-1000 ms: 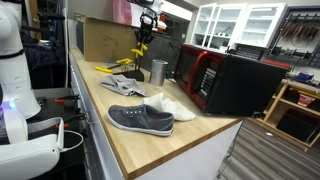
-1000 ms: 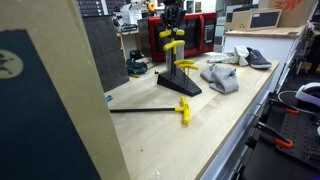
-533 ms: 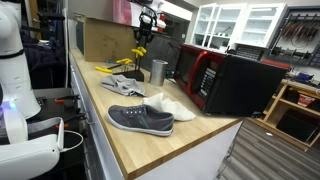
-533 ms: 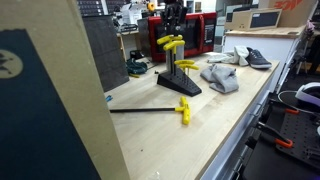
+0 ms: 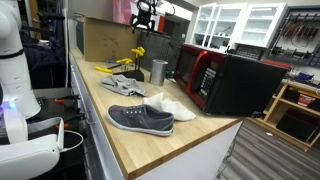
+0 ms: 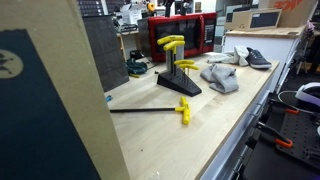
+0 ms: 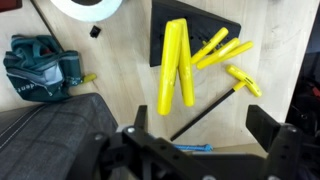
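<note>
- Gripper (image 7: 187, 142) first: the jaws are spread wide, nothing between them, and the fingers (image 7: 272, 135) touch nothing.
- It hangs high over the far end of the bench (image 5: 150, 148), well clear of everything below.
- Straight under it in the wrist view are the yellow keys (image 7: 176, 66), T-handle ones. Two long handles sit side by side and a few smaller ones fan off to the right.
- The keys stand upright in a black rack (image 6: 180, 88), well apart from the gripper.
- A loose key (image 6: 184, 112) lies flat on the bench on the near side of the rack. Its yellow handle is just beside the base and its dark shaft runs off to the left.
- A teal thing (image 7: 38, 68) sits to the left of the rack in the wrist view. Can't tell what it is.
- In an exterior view a metal cup (image 5: 158, 71) stands just right of the rack, with a red-and-black microwave (image 5: 225, 82) further right.
- Nearer along the bench are a white cloth (image 5: 172, 105) and a grey shoe (image 5: 140, 119), side by side.
- A cardboard box (image 5: 100, 38) stands at the far left, behind the rack.
</note>
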Action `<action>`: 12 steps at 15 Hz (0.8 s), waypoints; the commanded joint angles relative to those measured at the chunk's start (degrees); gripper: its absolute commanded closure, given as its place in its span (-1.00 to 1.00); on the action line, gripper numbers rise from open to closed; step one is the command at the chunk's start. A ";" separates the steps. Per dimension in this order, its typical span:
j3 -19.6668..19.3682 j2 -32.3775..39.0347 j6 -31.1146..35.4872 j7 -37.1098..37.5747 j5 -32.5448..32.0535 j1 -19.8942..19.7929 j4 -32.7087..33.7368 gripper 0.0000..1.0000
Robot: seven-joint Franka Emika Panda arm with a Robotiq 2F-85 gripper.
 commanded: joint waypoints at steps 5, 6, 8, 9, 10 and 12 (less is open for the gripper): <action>-5.61 0.41 -0.59 0.34 19.86 -2.96 4.85 -1.00; -6.21 0.98 0.51 1.22 22.06 -3.44 4.78 -1.00; -6.98 1.82 2.58 4.05 25.30 -4.32 4.16 -1.00; -7.18 1.86 1.84 4.48 26.10 -4.77 4.06 -1.00; -7.18 1.98 -0.03 5.17 26.33 -5.05 4.24 -1.00; -7.10 1.89 -5.05 6.52 25.26 -5.42 4.71 -1.00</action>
